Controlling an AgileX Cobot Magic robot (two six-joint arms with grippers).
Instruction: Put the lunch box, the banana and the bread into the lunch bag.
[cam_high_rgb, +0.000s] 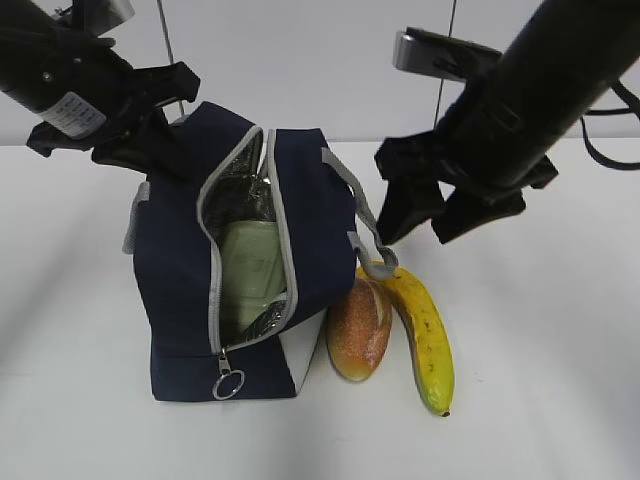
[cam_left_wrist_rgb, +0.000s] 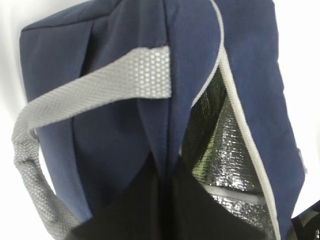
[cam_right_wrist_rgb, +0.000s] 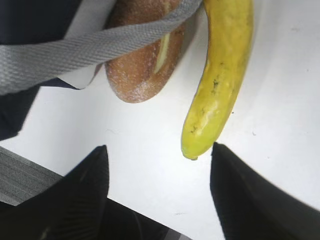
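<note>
The navy lunch bag (cam_high_rgb: 175, 280) stands upright with its zipper open. The lunch box (cam_high_rgb: 250, 265), with its sage-green lid, sits inside against the silver lining. The bread (cam_high_rgb: 358, 330) lies on the table against the bag's right side, and the banana (cam_high_rgb: 427, 340) lies right of it. My left gripper (cam_high_rgb: 155, 150) is shut on a fold of fabric at the bag's top; in the left wrist view (cam_left_wrist_rgb: 167, 175) the navy fabric is pinched between the dark fingers. My right gripper (cam_high_rgb: 420, 220) hangs open and empty above the banana. In the right wrist view the right gripper (cam_right_wrist_rgb: 157, 157) is open just short of the banana (cam_right_wrist_rgb: 220, 75) tip, with the bread (cam_right_wrist_rgb: 145, 60) to its left.
A grey webbing handle (cam_high_rgb: 360, 215) droops from the bag over the bread and crosses the right wrist view (cam_right_wrist_rgb: 100, 45). The zipper's ring pull (cam_high_rgb: 228, 384) hangs at the bag's lower front. The white table (cam_high_rgb: 540, 400) runs on to the right and front.
</note>
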